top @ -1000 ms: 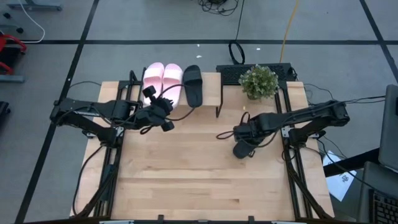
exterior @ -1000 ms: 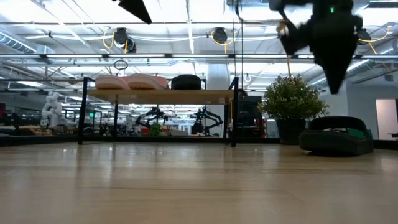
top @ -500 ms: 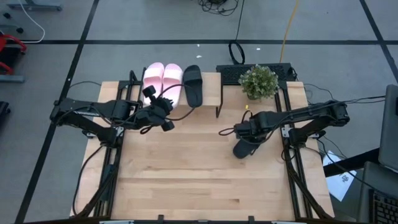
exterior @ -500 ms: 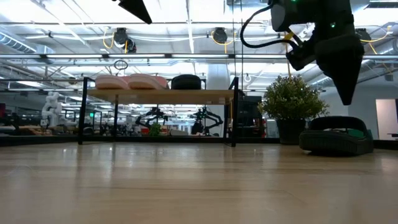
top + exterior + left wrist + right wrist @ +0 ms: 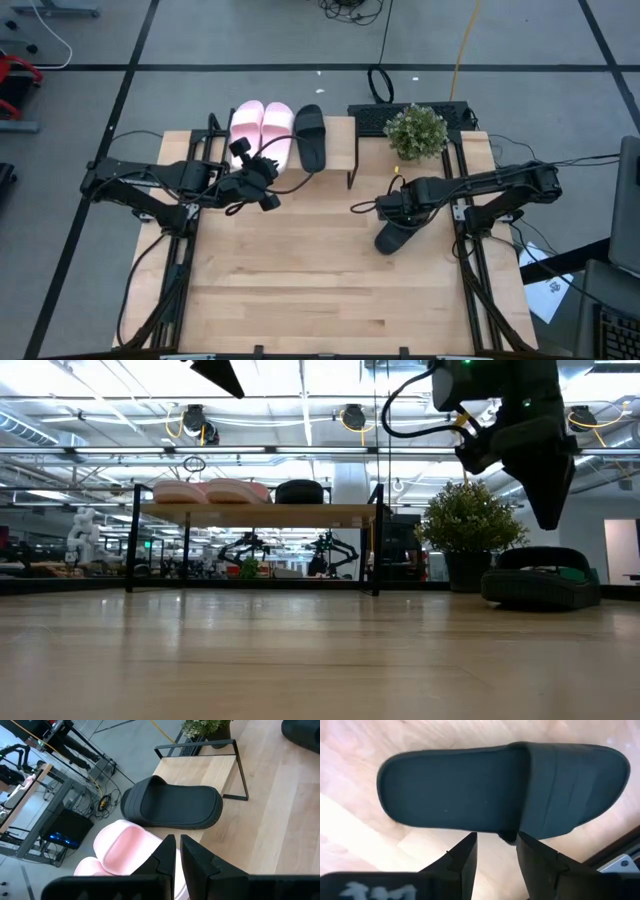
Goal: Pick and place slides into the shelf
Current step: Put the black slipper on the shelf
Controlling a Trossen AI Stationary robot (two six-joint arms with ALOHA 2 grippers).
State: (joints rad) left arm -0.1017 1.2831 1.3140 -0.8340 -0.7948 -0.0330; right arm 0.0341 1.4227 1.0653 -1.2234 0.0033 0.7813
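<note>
Right gripper [image 5: 495, 851] has been shifted over the last black slide [image 5: 502, 790] beside the plant [image 5: 416, 131], fingers spread. Off-centre closing risks pushing it away, unpinched.

The right claw [image 5: 400, 222] has swung toward the table's right edge, over the black slide [image 5: 393, 238].

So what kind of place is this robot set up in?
Probably a robotics lab or open industrial workspace: the wooden table stands on a taped grey floor, cables trail across it, and the low view shows pipes and strip lights overhead.
</note>
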